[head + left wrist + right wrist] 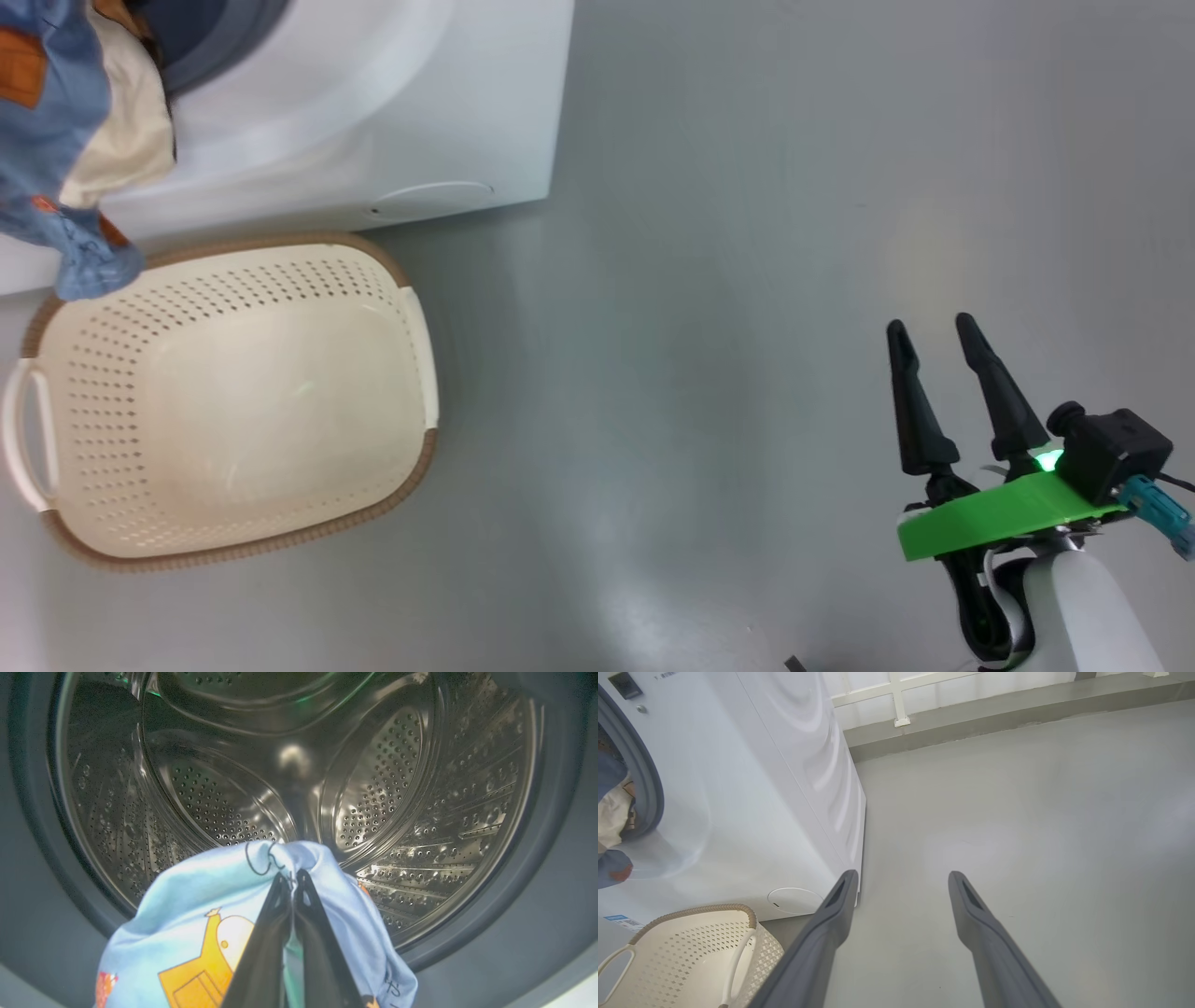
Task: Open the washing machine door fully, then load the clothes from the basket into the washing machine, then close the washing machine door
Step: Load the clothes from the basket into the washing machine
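Dead ahead, the washing machine (373, 121) shows its drum (299, 765) open, nothing barring the mouth. Below its front the basket (243, 392) sits empty. Your left gripper (292, 879) is clenched on the clothes (196, 891) at the gasket (556, 868), fingers pointing straight in. Your right gripper (932, 325) hangs spread, well apart.

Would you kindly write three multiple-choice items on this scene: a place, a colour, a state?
1. Where is the cream-white perforated plastic basket? A) on the grey floor before the big white washing machine B) inside the drum C) atop the machine
2. What colour is the printed fabric garment pinched by the left gripper? A) red B) light blue C) black
3. How do the right gripper's jaws stand? A) shut on a handle B) shut on cloth C) open, empty
Key: 1A, it sits on the floor; 2B, blue cloth in the shut jaws; 3C, jaws apart, empty.
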Robot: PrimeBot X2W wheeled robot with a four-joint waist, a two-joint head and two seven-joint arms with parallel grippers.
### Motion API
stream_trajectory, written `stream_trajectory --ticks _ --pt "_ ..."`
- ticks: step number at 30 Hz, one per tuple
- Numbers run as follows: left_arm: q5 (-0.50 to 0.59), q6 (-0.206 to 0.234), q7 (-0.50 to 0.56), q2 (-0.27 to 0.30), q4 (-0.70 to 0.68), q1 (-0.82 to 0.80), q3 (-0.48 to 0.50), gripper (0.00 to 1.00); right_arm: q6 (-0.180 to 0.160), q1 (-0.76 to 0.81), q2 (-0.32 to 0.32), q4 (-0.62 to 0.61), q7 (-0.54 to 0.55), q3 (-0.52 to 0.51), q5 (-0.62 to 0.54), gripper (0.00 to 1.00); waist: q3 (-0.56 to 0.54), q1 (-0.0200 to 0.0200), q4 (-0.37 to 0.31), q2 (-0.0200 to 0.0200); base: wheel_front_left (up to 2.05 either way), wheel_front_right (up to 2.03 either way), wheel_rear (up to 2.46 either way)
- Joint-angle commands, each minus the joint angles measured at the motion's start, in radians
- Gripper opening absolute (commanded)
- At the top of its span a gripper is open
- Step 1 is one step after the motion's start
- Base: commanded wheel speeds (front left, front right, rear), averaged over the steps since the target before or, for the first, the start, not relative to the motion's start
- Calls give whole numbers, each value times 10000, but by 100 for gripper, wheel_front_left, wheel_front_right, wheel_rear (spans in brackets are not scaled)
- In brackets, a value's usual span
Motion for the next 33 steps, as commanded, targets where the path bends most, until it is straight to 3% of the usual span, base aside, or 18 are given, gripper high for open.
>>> stream_trajectory --ticks 1,11,17,21,25,29,32,33 --pt "-62 -15 -59 603 -79 -284 113 0 12 -52 13 -245 -49 271 -44 100 253 0 -236 -1 0 0 0" --pt "-810 -15 38 967 2368 -2162 -1018 0 12 -399 166 -263 -49 665 24 100 809 0 -814 -1 0 0 0" --pt "-1211 -15 20 1447 2950 -3097 -1415 0 12 -466 199 -295 -49 918 170 100 1039 0 -1158 -1 0 0 0" --pt "-1152 -15 -49 1703 2401 -3451 -1523 0 12 -405 203 -341 -49 969 342 100 1109 0 -1248 -1 0 0 0" --pt "-814 -4 -55 1934 890 -3546 -800 0 12 -476 204 -385 -49 1000 405 100 1268 0 -1304 -1 0 0 0" --pt "-279 72 -56 1788 -647 -3184 248 0 12 -605 205 -392 -49 1017 424 100 1378 0 -1309 -1 0 0 0" --pt "79 32 -57 1592 -743 -2729 550 0 12 -661 205 -366 -49 1088 437 100 1382 0 -1295 -1 0 0 0" --pt "199 22 -57 1526 -666 -2582 550 15 12 -655 205 -354 -49 1105 436 100 1356 0 -1278 -1 0 0 0"
